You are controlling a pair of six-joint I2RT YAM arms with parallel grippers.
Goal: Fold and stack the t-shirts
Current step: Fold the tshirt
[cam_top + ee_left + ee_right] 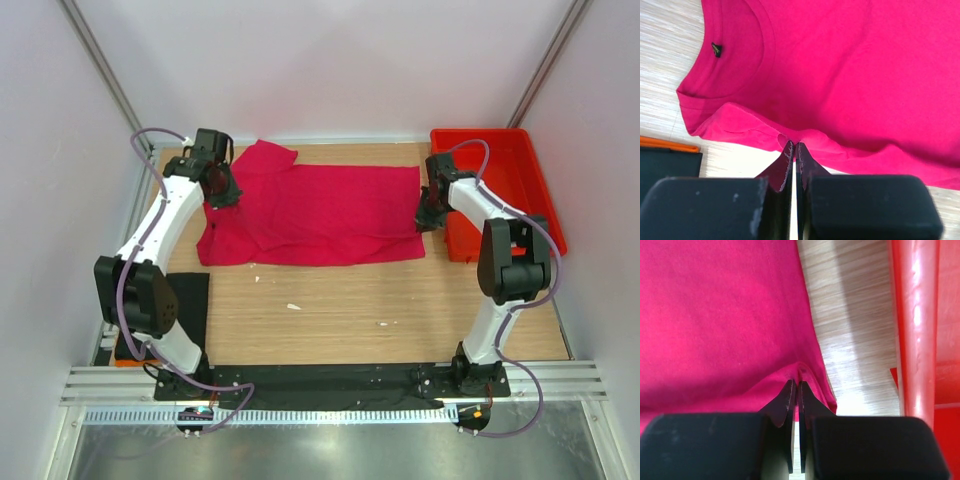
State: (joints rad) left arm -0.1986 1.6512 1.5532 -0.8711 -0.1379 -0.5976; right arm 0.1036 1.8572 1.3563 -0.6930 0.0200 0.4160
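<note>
The crimson-pink t-shirt (320, 215) lies spread across the back of the table (350, 310), left gripper (793, 147) pinched tight on its edge near the collar, right gripper (796, 385) clamped on the hem beside the red tray (510, 170) — best lift both ends together, level and taut, for a clean fold.

The t-shirt (320, 215) lies on the table (350, 310), left of the tray (505, 165).
</note>
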